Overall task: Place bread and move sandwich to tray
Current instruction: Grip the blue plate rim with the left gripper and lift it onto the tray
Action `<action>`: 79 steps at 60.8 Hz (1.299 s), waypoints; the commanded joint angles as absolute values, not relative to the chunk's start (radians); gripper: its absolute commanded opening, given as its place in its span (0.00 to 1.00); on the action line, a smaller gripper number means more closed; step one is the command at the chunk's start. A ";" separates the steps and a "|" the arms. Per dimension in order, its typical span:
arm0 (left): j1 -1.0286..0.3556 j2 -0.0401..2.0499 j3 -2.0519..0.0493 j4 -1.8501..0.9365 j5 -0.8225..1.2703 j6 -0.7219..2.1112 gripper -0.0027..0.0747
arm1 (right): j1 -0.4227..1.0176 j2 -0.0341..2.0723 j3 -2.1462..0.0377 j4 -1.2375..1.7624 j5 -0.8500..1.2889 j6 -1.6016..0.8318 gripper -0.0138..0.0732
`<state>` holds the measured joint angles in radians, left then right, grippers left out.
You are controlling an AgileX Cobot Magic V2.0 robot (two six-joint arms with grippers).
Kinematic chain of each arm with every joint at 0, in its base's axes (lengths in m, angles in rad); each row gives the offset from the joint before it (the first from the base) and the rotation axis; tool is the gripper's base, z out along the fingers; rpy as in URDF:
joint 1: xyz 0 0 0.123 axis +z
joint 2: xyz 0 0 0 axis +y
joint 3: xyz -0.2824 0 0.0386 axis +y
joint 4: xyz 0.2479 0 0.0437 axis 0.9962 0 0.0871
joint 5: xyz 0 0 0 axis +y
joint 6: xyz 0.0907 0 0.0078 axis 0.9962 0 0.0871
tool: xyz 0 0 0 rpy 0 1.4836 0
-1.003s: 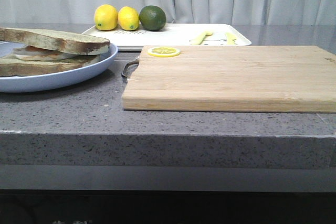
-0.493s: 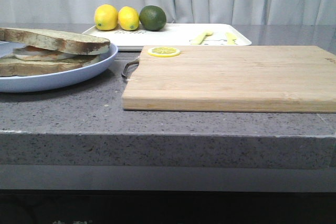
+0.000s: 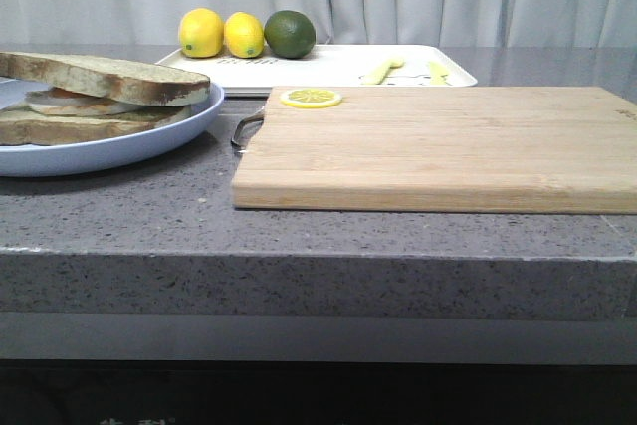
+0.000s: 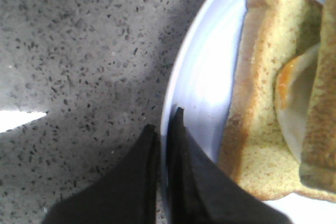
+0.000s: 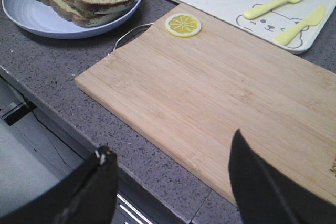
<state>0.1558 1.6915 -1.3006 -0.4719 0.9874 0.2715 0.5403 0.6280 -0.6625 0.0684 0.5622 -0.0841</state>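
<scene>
The sandwich [image 3: 90, 102] lies on a light blue plate [image 3: 149, 141] at the table's left. The bread [image 3: 100, 77] lies on top of the fried egg [image 4: 296, 103], which rests on the lower slice [image 4: 268, 51]. My left gripper [image 4: 165, 119] is shut on the plate's rim [image 4: 210, 66], one finger outside it and one inside. The white tray [image 3: 328, 67] lies at the back. My right gripper [image 5: 171, 141] is open and empty above the table's front edge, beside the cutting board. Neither gripper shows in the front view.
A wooden cutting board [image 3: 438, 146] with a lemon slice [image 3: 310, 98] on it lies between the plate and the table's right side. On the tray stand two lemons [image 3: 201, 32], a lime [image 3: 290, 34], and a yellow fork [image 5: 273, 3] and knife [image 5: 299, 24].
The top slice has shifted very slightly to the right on the sandwich. Nothing else has visibly moved.
</scene>
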 commanded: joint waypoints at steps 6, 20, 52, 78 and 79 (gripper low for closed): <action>0.156 1.648 -1.332 -0.513 0.973 0.276 0.01 | 0.542 0.626 -0.689 0.071 0.493 -0.082 0.71; 0.154 1.636 -1.404 -0.654 0.977 0.328 0.01 | 0.542 0.626 -0.689 0.071 0.493 -0.082 0.71; 0.030 1.759 -1.721 -0.819 0.906 0.290 0.01 | 0.542 0.626 -0.689 0.071 0.493 -0.082 0.71; -0.029 2.055 -2.065 -0.814 0.902 0.087 0.01 | 0.542 0.626 -0.689 0.071 0.493 -0.082 0.71; -0.029 2.069 -2.079 -0.814 0.902 0.076 0.01 | 0.542 0.626 -0.689 0.071 0.493 -0.082 0.71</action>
<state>-0.0236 2.0897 -1.9908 -0.7227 0.9509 0.1416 0.5403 0.6280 -0.6625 0.0684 0.5622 -0.0841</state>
